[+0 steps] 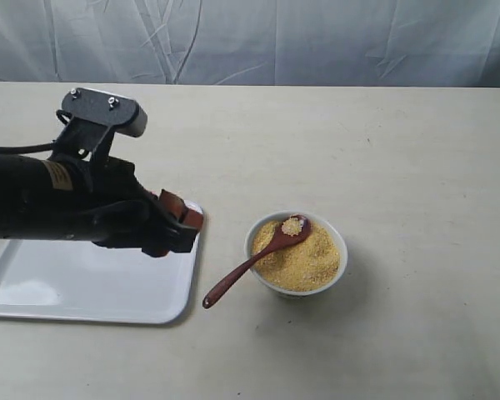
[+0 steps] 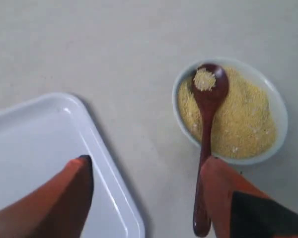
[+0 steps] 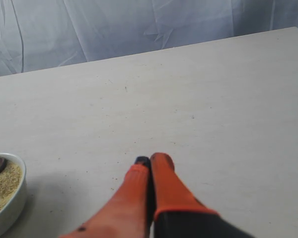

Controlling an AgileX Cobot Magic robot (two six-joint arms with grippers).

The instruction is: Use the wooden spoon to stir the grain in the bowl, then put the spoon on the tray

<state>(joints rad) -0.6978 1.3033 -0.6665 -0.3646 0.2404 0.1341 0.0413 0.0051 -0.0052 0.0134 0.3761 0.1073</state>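
Note:
The white bowl (image 1: 333, 250) (image 2: 280, 106) (image 3: 15, 198) holds golden grain (image 1: 304, 258) (image 2: 243, 119). The dark wooden spoon (image 1: 250, 265) (image 2: 207, 124) leans on its rim, scoop in the grain with a small heap on it, handle sticking out toward the tray (image 1: 83, 287) (image 2: 35, 148). My left gripper (image 1: 183, 229) (image 2: 148, 166) hovers open over the tray's corner, left of the spoon handle, holding nothing. One finger tip lies beside the handle end in the wrist view. My right gripper (image 3: 151, 161) is shut and empty over bare table; it does not show in the exterior view.
The beige table (image 1: 400, 150) stretches around the bowl, with a pale curtain (image 1: 317, 37) behind it. The left arm's black body (image 1: 50, 204) hangs over the tray.

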